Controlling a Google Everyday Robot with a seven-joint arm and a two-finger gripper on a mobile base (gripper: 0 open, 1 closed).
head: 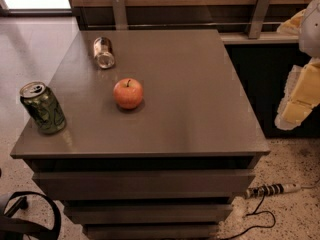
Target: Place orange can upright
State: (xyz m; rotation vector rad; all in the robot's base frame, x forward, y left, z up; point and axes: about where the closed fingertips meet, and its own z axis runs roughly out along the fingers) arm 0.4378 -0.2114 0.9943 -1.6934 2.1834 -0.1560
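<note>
The orange can lies on its side at the far left of the grey cabinet top. Its dull orange-brown body points away, and one shiny silver end faces the camera. The gripper hangs beyond the cabinet's right edge, well apart from the can.

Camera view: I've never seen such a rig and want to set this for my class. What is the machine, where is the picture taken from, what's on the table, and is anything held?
There is one picture, looking down on a grey table with drawers. The yellow-and-white shape at the right edge is the robot's gripper, the clamp ending its single arm. It hangs beside the table, touching nothing there. On the table are an orange can lying on its side at the back left, an apple nearer the middle, and a green can upright at the left edge. Nothing seems to be held.
</note>
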